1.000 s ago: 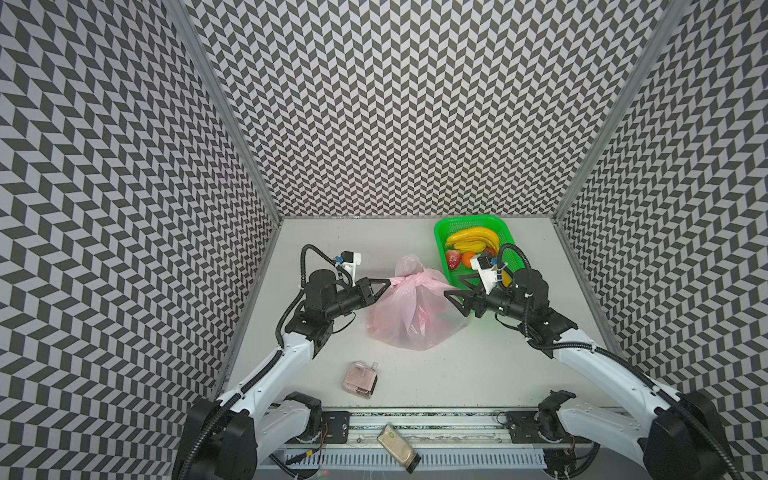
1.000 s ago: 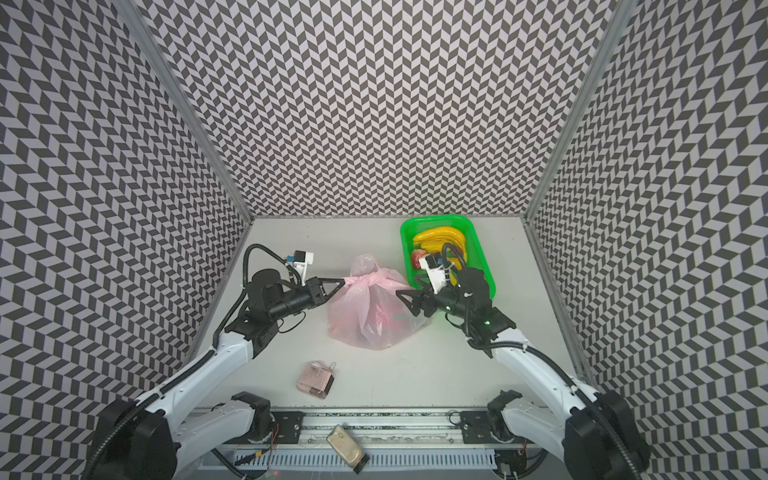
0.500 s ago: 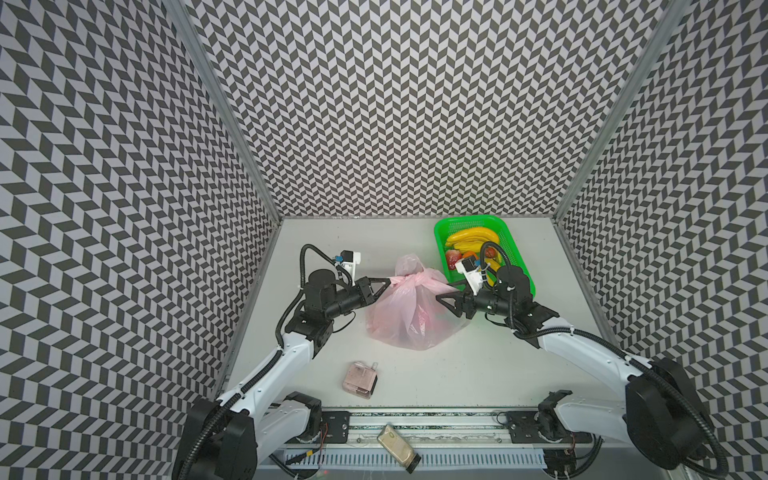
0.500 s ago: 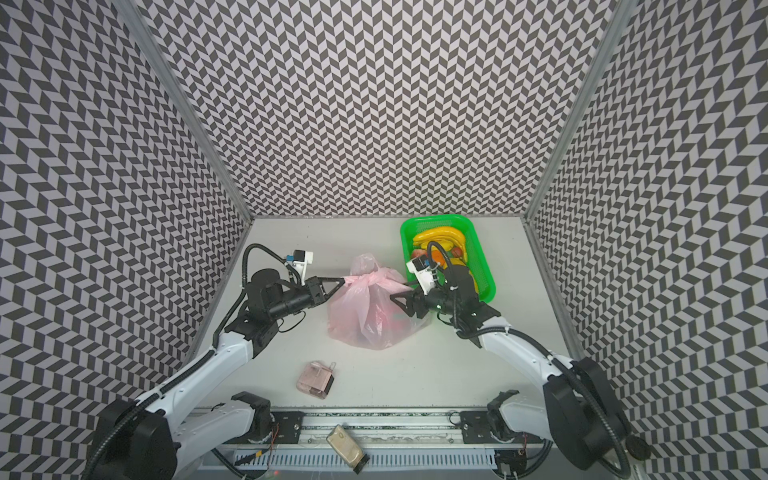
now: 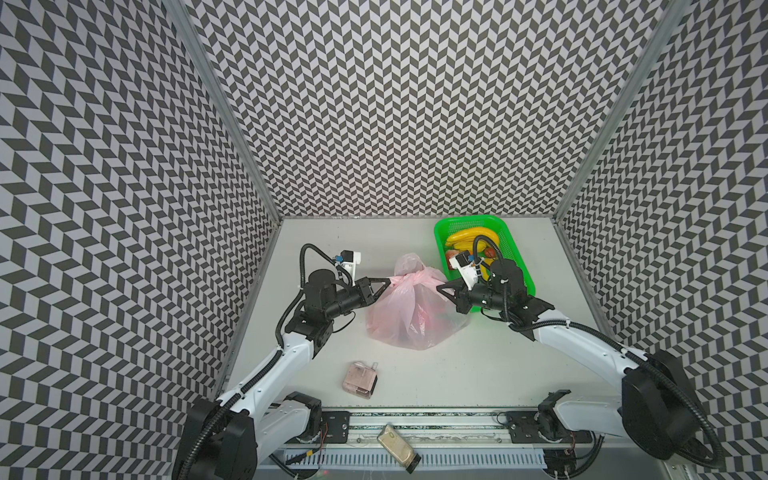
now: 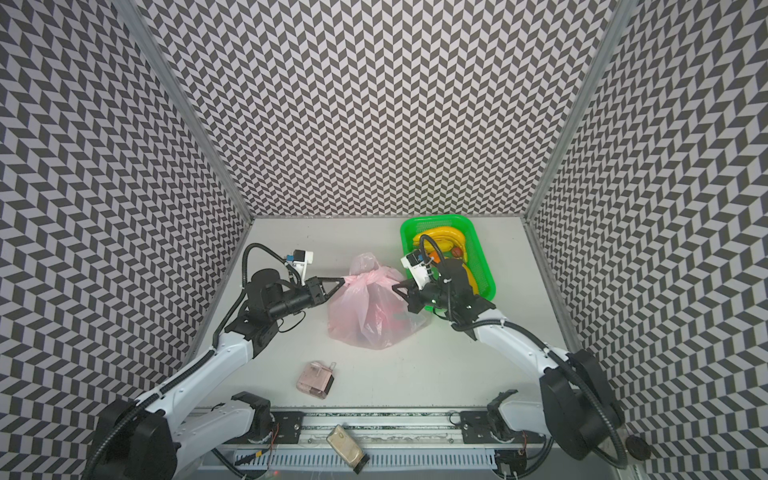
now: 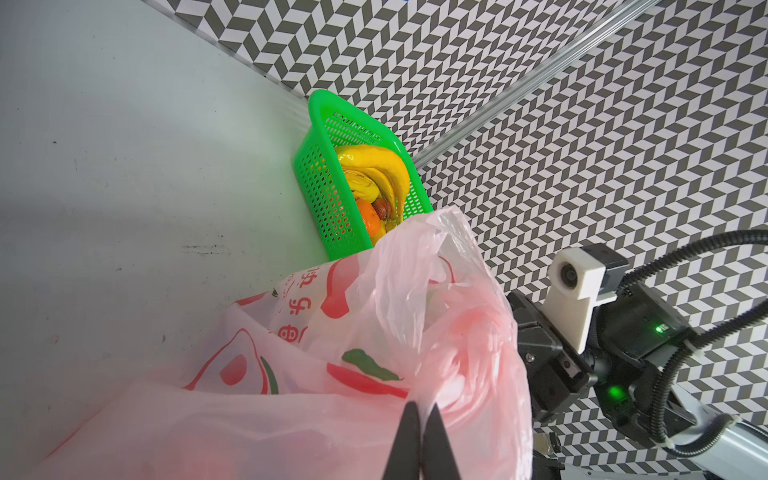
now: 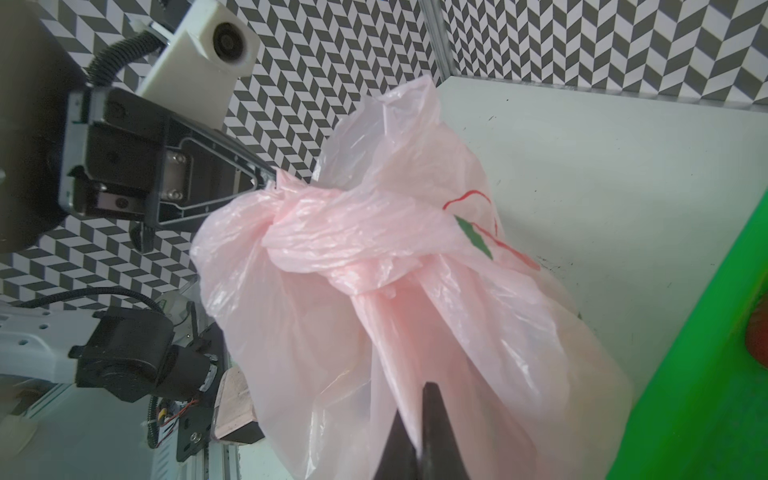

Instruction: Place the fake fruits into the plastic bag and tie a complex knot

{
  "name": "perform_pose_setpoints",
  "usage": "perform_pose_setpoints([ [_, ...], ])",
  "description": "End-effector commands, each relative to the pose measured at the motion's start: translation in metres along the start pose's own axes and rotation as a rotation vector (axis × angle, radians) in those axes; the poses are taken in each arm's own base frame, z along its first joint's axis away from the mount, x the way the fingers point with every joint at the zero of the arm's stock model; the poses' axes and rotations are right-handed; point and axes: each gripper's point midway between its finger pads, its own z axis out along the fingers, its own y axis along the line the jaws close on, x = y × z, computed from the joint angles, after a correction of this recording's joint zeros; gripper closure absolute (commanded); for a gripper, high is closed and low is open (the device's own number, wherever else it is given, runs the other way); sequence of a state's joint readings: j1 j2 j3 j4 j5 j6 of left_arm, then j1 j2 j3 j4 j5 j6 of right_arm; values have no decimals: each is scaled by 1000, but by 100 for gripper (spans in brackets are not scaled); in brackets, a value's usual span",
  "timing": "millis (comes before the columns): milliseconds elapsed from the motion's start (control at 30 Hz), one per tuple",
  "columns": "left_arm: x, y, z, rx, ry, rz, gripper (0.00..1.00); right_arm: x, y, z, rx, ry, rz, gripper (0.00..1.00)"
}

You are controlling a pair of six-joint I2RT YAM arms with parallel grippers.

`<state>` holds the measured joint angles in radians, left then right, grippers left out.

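In both top views the left claw [image 5: 386, 281] and right claw [image 5: 440, 286], each clenched on the plastic bag [image 5: 409, 320], flank its knot [image 5: 415, 277], which sits between them. Left wrist view: pink film is pinched at the tips. Right wrist view: the knot ahead looks slack, so tightening seems to be the step in hand, and it calls for pulling apart.

Both top views: stereo head mounted high at the front, above the arm bases, angled down toward the back wall. Far off; the whole table [image 5: 519, 374] and both arms are in frame, nearly the same picture twice.

Left wrist view: close behind the left gripper [image 7: 422, 405], facing across the plastic bag [image 7: 291, 395] to the green basket [image 7: 320, 195] and the right arm's wrist camera [image 7: 575, 276].

Right wrist view: close behind the right gripper [image 8: 417, 405], facing the opposite way across the bag to the left arm's wrist camera [image 8: 216, 45].

Shared by all four: the bag.
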<state>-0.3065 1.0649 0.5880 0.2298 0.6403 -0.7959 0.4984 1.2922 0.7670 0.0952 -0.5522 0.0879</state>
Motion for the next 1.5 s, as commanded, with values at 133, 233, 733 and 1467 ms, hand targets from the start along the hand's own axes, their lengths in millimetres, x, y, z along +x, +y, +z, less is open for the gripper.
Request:
perform_pose_setpoints([
  [133,-30,9,-19,-93,-114,69,100,-15,-28,-29,262,-44,5,100],
  [233,-34,23,-27,-128,-139,50,100,-9,-42,-38,355,-48,29,100],
  [733,-36,89,-65,-276,-234,-57,100,32,-108,-76,703,18,144,100],
  [1467,-36,89,-71,-206,-237,-40,89,14,-73,-64,371,-75,115,90],
])
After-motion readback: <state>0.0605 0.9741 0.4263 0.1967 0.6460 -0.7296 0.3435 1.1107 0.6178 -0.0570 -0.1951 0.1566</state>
